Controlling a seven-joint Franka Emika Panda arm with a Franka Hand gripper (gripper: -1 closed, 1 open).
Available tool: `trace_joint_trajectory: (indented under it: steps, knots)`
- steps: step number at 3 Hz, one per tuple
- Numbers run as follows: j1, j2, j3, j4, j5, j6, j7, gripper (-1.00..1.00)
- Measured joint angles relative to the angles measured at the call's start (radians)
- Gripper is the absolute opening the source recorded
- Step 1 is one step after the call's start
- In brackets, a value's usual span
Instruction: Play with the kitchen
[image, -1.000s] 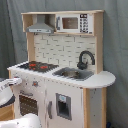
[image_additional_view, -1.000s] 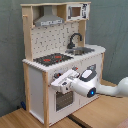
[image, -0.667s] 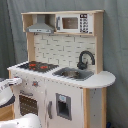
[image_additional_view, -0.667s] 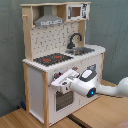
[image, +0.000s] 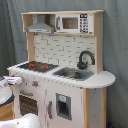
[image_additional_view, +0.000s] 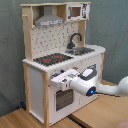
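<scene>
In the second exterior view, the arm (image_additional_view: 107, 89) reaches from the second exterior view's right, its fingers (image_additional_view: 56, 79) against the kitchen (image_additional_view: 60, 55) front, just below the stovetop (image_additional_view: 52, 59); whether they grip anything, I cannot tell. The kitchen stands on a wooden surface (image_additional_view: 30, 120). Right of the stovetop come the sink (image_additional_view: 82, 50) and faucet, and above it the hood (image_additional_view: 48, 20).

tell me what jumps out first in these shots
The tall white and wood kitchen fills both exterior views, its black-and-red stovetop beside the black faucet and sink. In the second exterior view the white arm's end effector sits at the front panel, just above the oven door.
</scene>
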Motion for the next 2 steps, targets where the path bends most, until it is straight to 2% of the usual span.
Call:
trace_joint_trajectory:
  steps: [1,2]
  knots:
    - [0.037,0.006,-0.002,-0.016,0.003,-0.015,0.094,1.00]
    - [0.091,0.006,-0.002,-0.045,0.035,-0.071,0.149,1.00]
